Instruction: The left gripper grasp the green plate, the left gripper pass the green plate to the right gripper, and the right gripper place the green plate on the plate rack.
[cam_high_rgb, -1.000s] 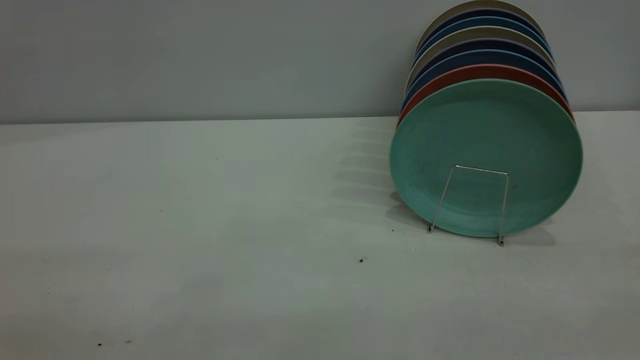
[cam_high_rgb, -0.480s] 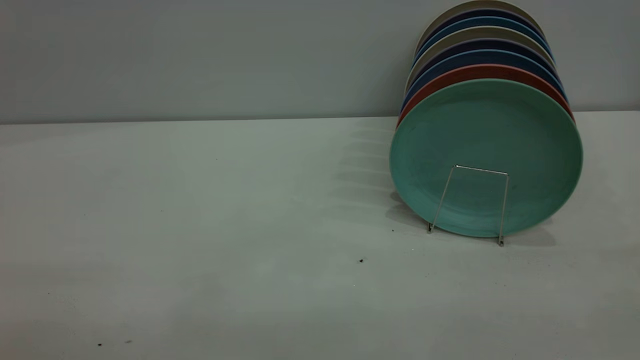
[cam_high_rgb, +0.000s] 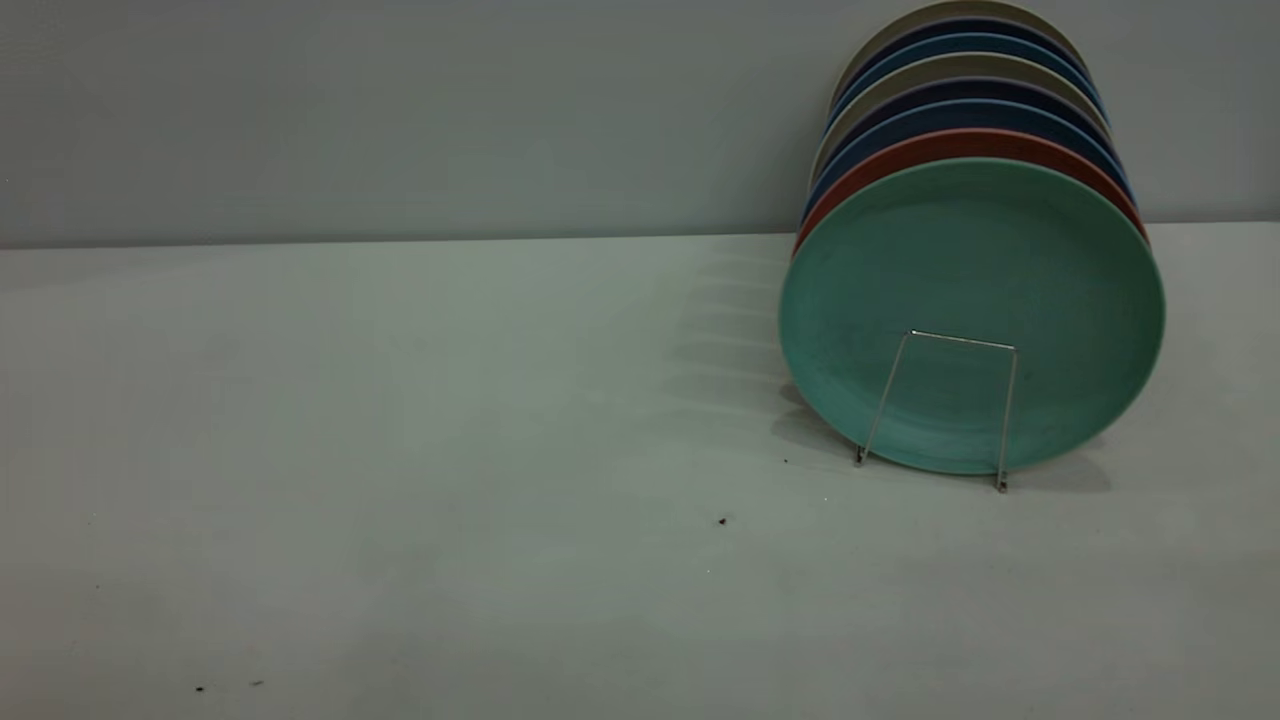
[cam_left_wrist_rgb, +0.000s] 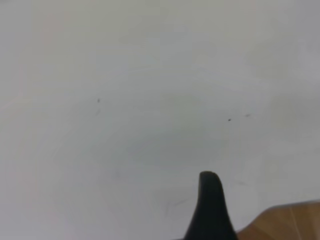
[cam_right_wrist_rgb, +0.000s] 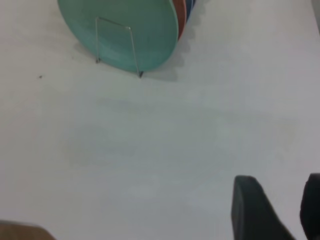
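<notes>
Round matte teal-green plate (cam_high_rgb: 972, 290) upright at front of thin silver wire rack (cam_high_rgb: 940, 408); right gripper (cam_right_wrist_rgb: 277, 205) fingers spread above white worktop (cam_high_rgb: 400, 450); left gripper (cam_left_wrist_rgb: 211, 205) fingers: cannot tell

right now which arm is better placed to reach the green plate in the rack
Right, likely. Its open pincer faces the green plate standing in the plate rack; the left pincer faces only table.

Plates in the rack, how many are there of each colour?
green plate: 1
red plate: 1
blue plates, light and dark: 4
beige plates: 2
Total: 8 plates
</notes>
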